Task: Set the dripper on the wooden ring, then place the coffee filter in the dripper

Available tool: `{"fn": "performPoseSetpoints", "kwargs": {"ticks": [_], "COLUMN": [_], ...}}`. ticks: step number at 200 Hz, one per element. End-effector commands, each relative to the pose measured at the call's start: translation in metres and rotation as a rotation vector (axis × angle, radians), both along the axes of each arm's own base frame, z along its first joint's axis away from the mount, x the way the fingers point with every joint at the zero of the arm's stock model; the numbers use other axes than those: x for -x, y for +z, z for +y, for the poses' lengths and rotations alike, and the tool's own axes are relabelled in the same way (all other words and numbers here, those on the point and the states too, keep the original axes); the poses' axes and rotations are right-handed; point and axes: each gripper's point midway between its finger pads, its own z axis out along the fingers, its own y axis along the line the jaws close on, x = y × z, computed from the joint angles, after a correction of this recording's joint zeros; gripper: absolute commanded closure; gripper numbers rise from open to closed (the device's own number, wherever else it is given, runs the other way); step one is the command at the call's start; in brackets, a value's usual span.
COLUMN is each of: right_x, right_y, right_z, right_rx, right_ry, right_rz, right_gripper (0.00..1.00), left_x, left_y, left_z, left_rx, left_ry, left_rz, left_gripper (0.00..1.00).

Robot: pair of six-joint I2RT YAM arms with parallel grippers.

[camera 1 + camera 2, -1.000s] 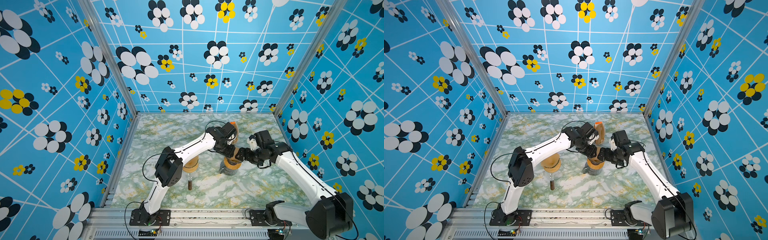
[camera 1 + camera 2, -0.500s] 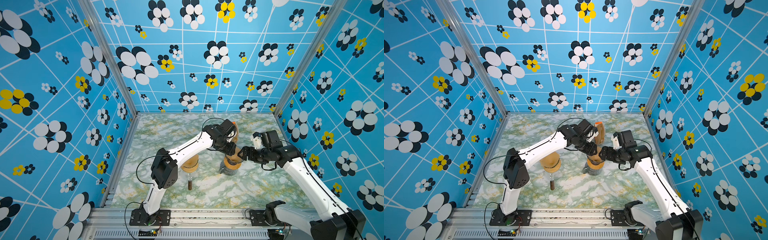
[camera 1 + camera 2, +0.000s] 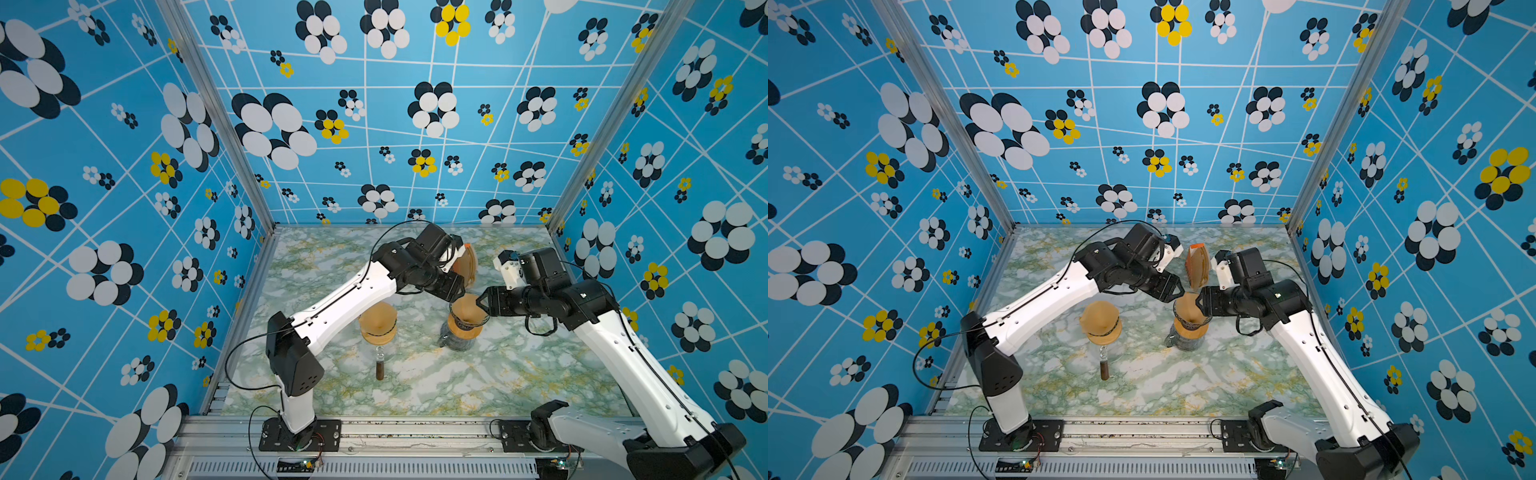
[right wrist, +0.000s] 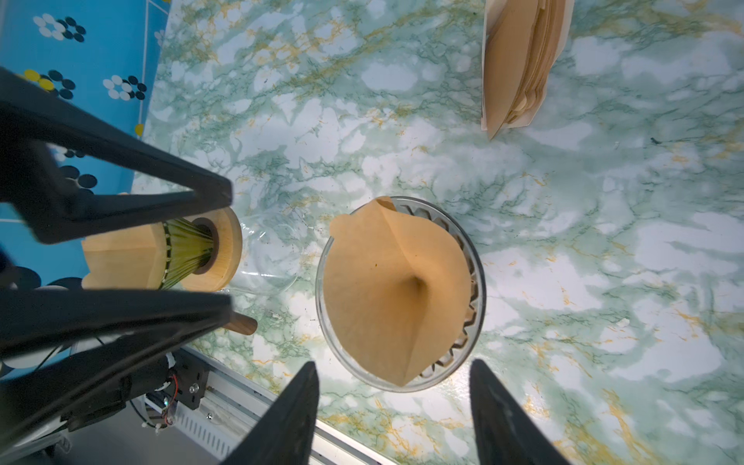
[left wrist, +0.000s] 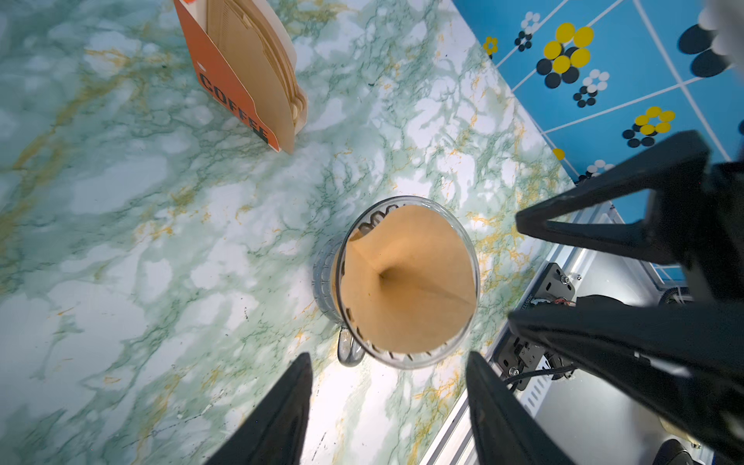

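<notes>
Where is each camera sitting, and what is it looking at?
Top views: high over the front rail, looking down at the table; left arm and right arm show in both.
Left wrist: on the left arm, looking down at the coffee filter in the dripper; left end effector open, right end effector alongside.
Right wrist: on the right arm, looking down at the same filter; right end effector open, left one alongside.
Shared: both wrist views show the filter box.
</notes>
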Motion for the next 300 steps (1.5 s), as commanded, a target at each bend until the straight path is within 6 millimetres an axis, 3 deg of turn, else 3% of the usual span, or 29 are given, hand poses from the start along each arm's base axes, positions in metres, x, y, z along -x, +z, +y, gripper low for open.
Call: {"fn": "performPoseSetpoints", "kwargs": {"ticks": [1,27,57,114,193,300], "right_x": [0.0,-0.003,-0.006,-0.008,-0.01,-0.013], "right_y": [-0.011,-0.026,-0.045,-0.072,-0.094,-0.109], "right_z": [0.0,0.005,0.011,0.016,0.028,0.031], "right_rx": [0.101,0.164,0.206,0.242,0.25,0.327], "right_ry": [0.048,0.085,0.098,0.084,0.099,0.115], "right_rz": [0.048,0.125,0.169,0.22,0.24,0.269], "right_gripper": [0.45,0.46,0.38,0.54,0.66,0.78], "left_x": [0.015,0.024,0.03,0.037,0.036,0.036], "left_y": [0.029,0.037,0.033,0.017,0.015,0.017], "left_z": [0.013,0.035,0.053,0.065,0.071,0.074], "left_rx": [0.118,0.189,0.25,0.306,0.315,0.318], "left_ry": [-0.079,-0.096,-0.102,-0.121,-0.118,-0.118], "left_rz": [-0.043,-0.077,-0.084,-0.079,-0.094,-0.09], "left_gripper": [0.35,0.26,0.0,0.01,0.01,0.01]}}
